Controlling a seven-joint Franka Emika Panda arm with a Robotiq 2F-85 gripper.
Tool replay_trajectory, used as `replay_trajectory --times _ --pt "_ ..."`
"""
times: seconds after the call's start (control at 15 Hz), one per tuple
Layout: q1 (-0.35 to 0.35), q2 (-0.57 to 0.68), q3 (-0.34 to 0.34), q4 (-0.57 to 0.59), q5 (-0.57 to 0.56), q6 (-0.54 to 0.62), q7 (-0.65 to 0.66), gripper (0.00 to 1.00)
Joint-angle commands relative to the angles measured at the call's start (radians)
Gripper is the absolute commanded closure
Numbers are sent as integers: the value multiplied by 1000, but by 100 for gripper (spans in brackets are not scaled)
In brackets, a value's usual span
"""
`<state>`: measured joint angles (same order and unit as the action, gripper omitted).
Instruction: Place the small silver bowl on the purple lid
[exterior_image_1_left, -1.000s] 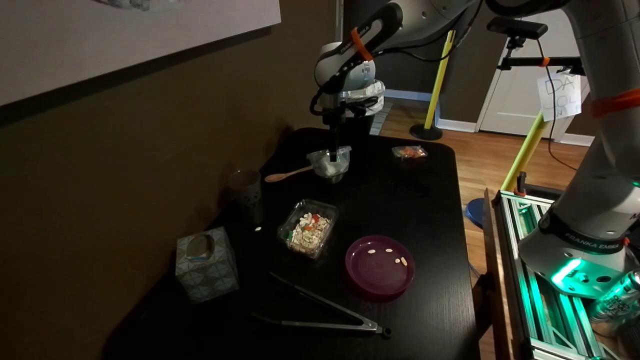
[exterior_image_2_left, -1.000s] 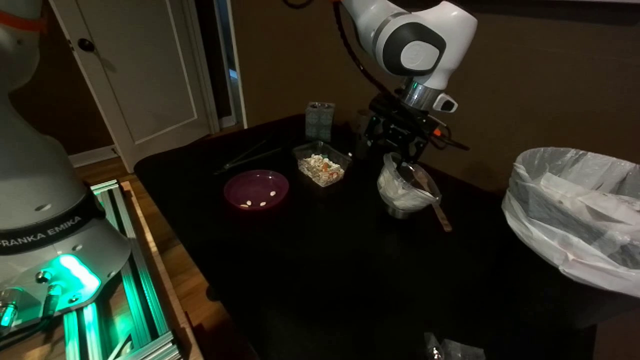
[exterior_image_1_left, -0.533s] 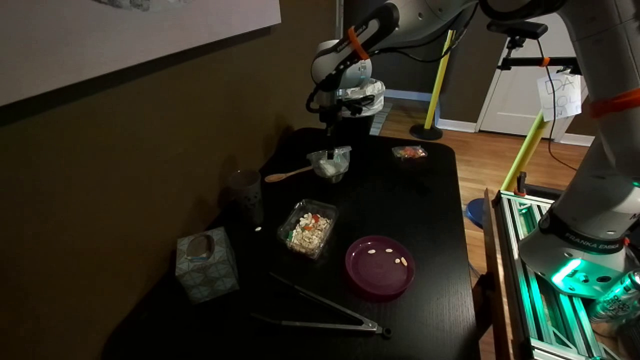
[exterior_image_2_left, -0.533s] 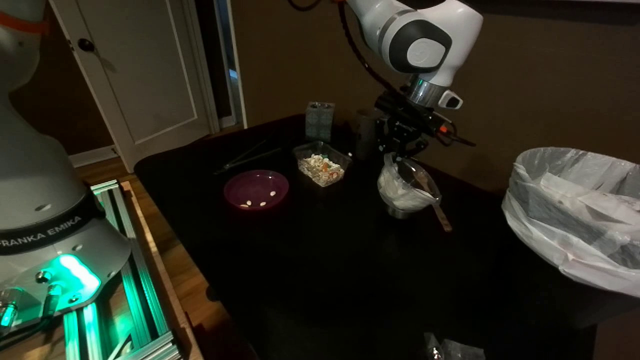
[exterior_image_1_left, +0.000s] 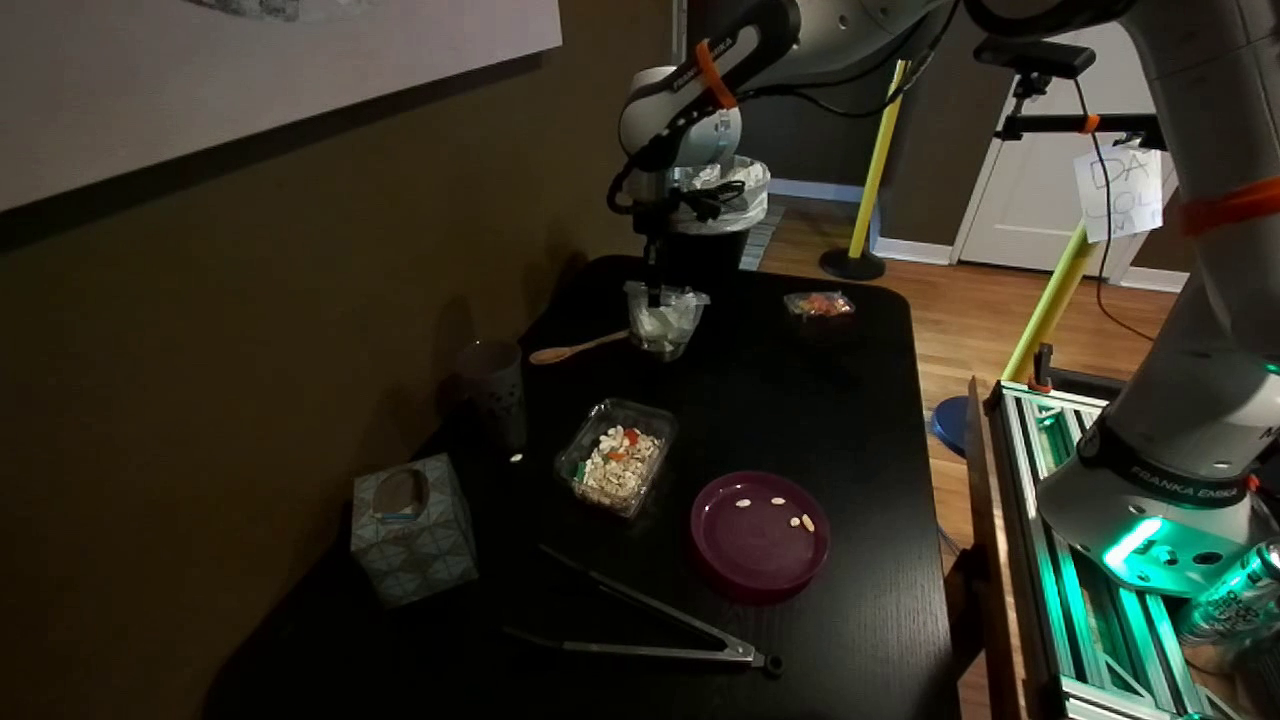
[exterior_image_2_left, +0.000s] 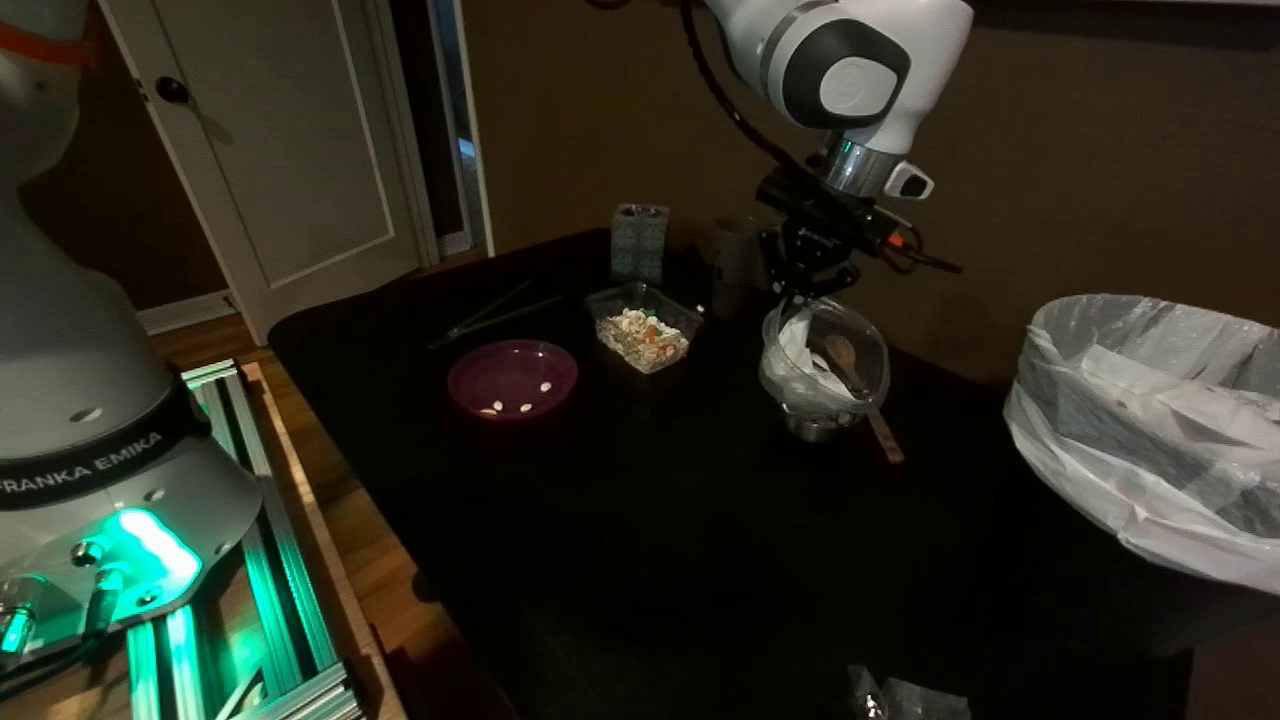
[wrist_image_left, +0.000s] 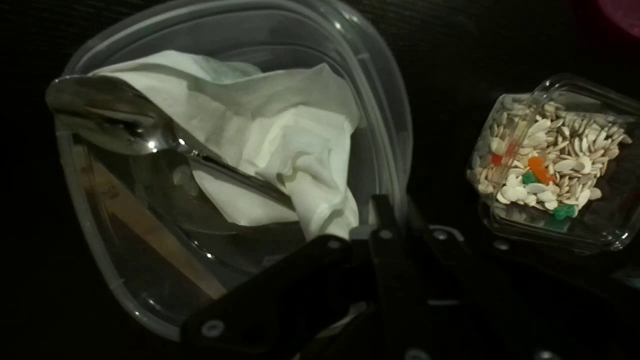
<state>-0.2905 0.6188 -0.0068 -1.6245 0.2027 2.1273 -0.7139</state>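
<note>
The small silver bowl (exterior_image_2_left: 815, 425) stands on the dark table, mostly covered by a clear square container (exterior_image_2_left: 872, 370) that sits over it, tilted. White tissue (wrist_image_left: 280, 145) and a metal spoon (wrist_image_left: 125, 120) lie inside that container. My gripper (wrist_image_left: 395, 207) is shut on the container's rim, one finger inside the wall and one outside; in an exterior view the gripper (exterior_image_1_left: 653, 292) points down at that edge. The purple lid (exterior_image_1_left: 760, 545), flat with a raised rim and a few pale seeds on it, rests apart from the bowl, closer to the robot base.
A clear tub of seeds (exterior_image_1_left: 620, 470) stands between bowl and lid. A wooden spoon (exterior_image_1_left: 572, 353) lies beside the bowl. Also on the table are tongs (exterior_image_1_left: 660, 652), a tissue box (exterior_image_1_left: 415, 535), a cup (exterior_image_1_left: 495, 390) and a candy pack (exterior_image_1_left: 820, 304). A lined bin (exterior_image_2_left: 1140, 430) stands beyond the edge.
The gripper has closed on the clear container's rim and risen slightly. The container's gripped edge has lifted and its tilt has changed, so more of the silver bowl beneath shows.
</note>
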Motion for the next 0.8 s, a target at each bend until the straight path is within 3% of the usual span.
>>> replay_trajectory --times 0.0,0.2,0.73 --pt "7 -82 12 -44 -15 -23 8 98" --pt "34 -167 -2 -107 -19 -8 81 98" --pt "101 -389 -106 -392 -172 169 516 98"
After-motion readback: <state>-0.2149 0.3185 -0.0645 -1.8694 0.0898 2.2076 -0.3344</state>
